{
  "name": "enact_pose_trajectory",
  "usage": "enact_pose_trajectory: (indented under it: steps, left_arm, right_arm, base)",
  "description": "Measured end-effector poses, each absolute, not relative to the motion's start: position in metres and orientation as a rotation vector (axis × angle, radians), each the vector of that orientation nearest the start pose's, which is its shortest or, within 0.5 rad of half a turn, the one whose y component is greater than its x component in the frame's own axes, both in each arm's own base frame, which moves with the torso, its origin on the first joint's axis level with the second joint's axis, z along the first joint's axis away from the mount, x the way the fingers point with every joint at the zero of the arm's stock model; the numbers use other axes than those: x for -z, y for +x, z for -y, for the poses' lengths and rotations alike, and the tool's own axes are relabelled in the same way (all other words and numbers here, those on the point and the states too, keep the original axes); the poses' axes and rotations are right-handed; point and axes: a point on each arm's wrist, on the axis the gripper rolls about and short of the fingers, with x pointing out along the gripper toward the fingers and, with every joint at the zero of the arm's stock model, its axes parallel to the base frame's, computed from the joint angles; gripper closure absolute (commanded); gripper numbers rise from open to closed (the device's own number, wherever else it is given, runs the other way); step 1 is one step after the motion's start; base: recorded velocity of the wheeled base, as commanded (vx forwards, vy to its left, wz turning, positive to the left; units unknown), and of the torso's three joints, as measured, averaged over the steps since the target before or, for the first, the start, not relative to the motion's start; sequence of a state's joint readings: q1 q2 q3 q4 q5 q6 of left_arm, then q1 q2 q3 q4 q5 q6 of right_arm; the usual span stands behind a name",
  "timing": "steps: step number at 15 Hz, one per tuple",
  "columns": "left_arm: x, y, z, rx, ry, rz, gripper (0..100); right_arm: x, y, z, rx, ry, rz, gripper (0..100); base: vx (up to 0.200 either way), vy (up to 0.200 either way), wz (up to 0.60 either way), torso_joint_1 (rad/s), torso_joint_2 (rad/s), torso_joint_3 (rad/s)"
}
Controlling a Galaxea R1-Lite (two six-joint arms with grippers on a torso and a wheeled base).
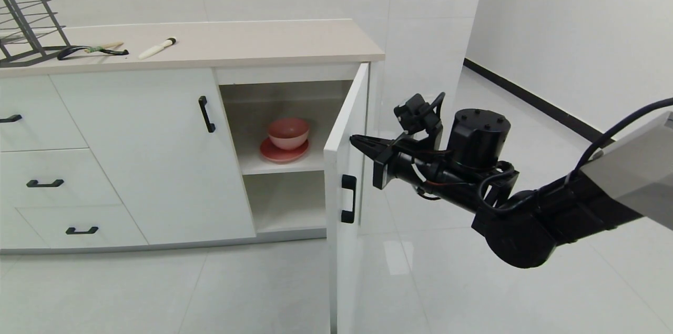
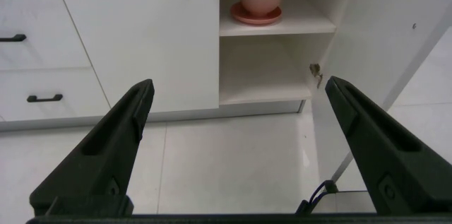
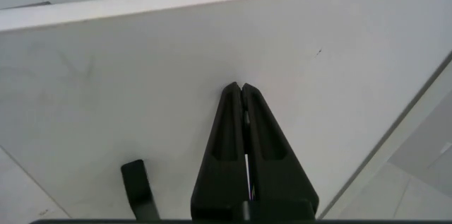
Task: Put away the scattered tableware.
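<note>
A rounded pink bowl (image 1: 288, 133) with a smooth matte surface is seen standing on a flat pink plate (image 1: 271, 154) of the same colour. Both are set on the upper shelf (image 1: 278, 167) of a white cabinet, toward the left of that compartment. The cabinet door (image 1: 344, 129), a flat white panel with a black bar handle (image 1: 348, 199), is swung wide open toward the camera.

The table (image 1: 236, 42) above the cabinet has a pale beige top. On its left part a grey wire rack (image 1: 23, 13) is placed. Beside the rack lie a tool with a black loop and a wooden grip (image 1: 92, 50) and a white knife with a dark collar (image 1: 157, 48). White drawers with black handles (image 1: 44, 183) are found left of the cabinet, and the floor is of glossy pale tile.

The right end effector (image 1: 353, 139) is clenched, its black tapered fingers pressed together on nothing. Its tips are held at the outer face of the door, above the handle. The door panel stands between it and the bowl and plate.

The left end effector (image 2: 238, 86) is released, its two black fingers spread wide. It is held well above the floor and faces the open cabinet. The bowl and plate are well apart from it, on the shelf.
</note>
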State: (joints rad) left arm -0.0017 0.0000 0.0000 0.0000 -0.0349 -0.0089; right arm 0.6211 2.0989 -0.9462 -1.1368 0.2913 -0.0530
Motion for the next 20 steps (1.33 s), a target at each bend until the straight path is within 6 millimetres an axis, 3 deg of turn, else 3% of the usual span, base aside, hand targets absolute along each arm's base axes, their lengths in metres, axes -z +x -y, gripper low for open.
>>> enact_pose_trajectory:
  steps: [20]
  left_arm:
    - [-0.075, -0.023, 0.001, 0.037, -0.009, 0.000, 0]
  right_arm:
    - [-0.101, 0.351, -0.283, -0.950, -0.031, 0.082, 100]
  base:
    - [0.000, 0.010, 0.00, 0.000, 0.00, 0.000]
